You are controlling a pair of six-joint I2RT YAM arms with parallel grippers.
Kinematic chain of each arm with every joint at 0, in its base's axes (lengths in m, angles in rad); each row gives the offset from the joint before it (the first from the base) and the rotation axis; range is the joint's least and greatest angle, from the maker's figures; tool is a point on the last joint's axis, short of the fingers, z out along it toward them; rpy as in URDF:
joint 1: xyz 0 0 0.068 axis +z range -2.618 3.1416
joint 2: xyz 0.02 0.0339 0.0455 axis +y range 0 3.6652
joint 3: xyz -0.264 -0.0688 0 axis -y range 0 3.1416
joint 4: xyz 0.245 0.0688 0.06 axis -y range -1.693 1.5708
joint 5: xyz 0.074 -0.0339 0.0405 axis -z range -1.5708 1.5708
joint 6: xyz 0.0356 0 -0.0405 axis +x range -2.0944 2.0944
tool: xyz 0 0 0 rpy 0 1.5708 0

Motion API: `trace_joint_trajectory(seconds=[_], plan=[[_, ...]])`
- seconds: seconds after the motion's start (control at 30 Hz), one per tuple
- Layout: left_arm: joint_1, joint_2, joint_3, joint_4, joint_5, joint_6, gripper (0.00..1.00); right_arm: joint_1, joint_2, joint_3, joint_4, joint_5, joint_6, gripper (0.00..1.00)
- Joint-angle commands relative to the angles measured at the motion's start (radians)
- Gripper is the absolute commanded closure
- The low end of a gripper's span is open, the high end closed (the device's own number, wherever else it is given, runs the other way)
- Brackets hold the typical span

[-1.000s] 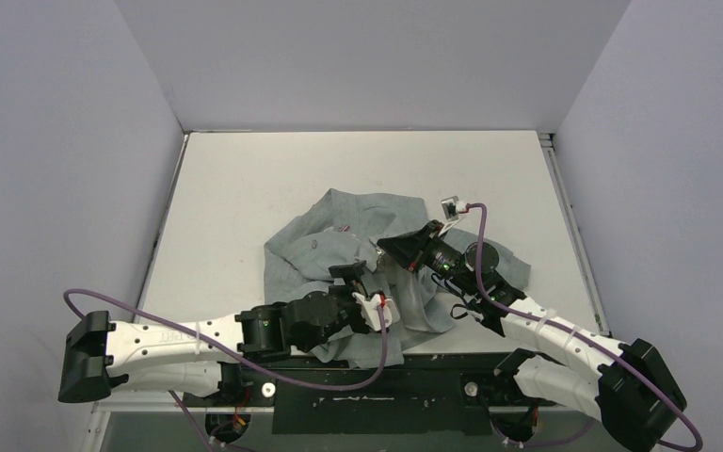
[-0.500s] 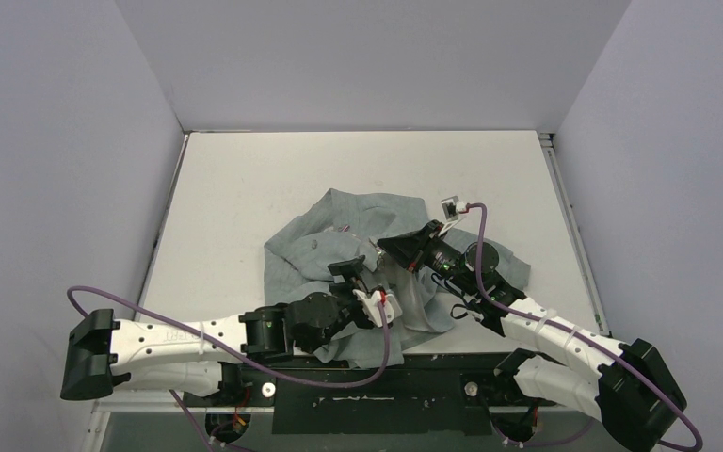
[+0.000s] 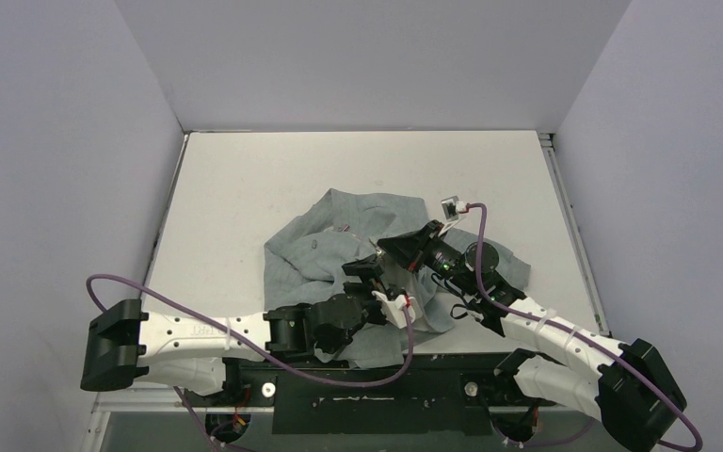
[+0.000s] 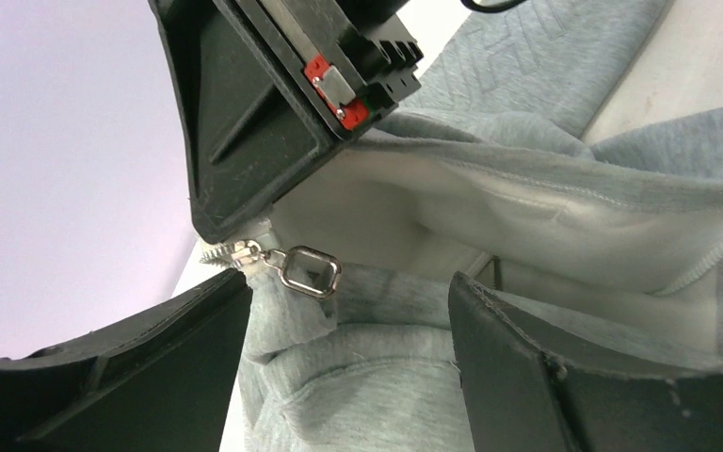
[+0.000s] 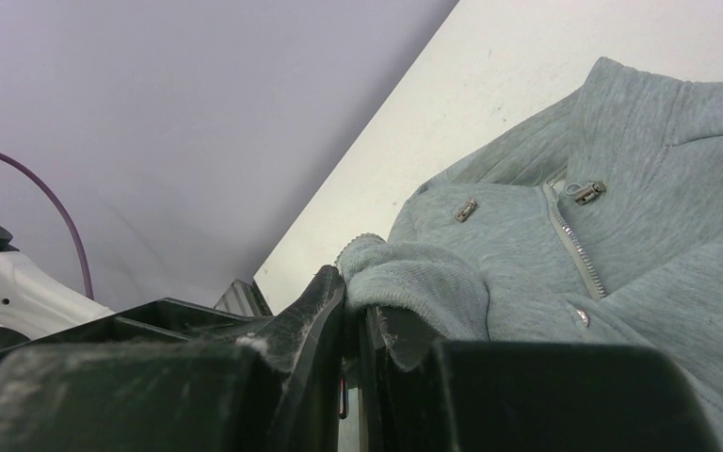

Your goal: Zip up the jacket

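L end effector (image 4: 348,287) spread, zip pull (image 4: 309,271) between jaws; R end effector (image 5: 353,311) pinching jacket (image 5: 565,245) edge (near zip teeth).

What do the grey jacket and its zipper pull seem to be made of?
Soft light-grey jacket: knitted sweatshirt fabric, probably cotton blend, matte; flecked outside, white and fleecy inside. Small rectangular silver zipper pull: apparently polished metal, with bright glints.

From above, my left arm (image 3: 320,325) and right arm (image 3: 504,297) cover part of the jacket (image 3: 325,240), and what my right hand (image 3: 383,247) pinches is too small to tell. At my left wrist, that hand hides all but a few zipper teeth (image 4: 218,252) beside the pull (image 4: 309,271).
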Motion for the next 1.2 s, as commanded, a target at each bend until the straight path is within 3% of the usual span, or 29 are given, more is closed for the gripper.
trace_joint_trajectory(seconds=[0.0,0.8,1.0,1.17], plan=[[-0.005,0.032,0.06,0.078,-0.06,0.07,0.28,-0.009,-0.021,0.028,0.053,0.011,-0.002,1.0],[-0.004,0.069,0.136,0.018,-0.04,0.035,0.78,-0.009,-0.042,0.009,0.053,0.016,0.0,1.0],[-0.003,0.06,0.164,-0.024,-0.006,0.014,0.97,-0.009,-0.045,0.007,0.054,0.019,0.002,1.0],[0.0,0.046,0.18,-0.04,0.021,-0.028,1.0,-0.009,-0.045,0.006,0.054,0.017,0.003,1.0]])
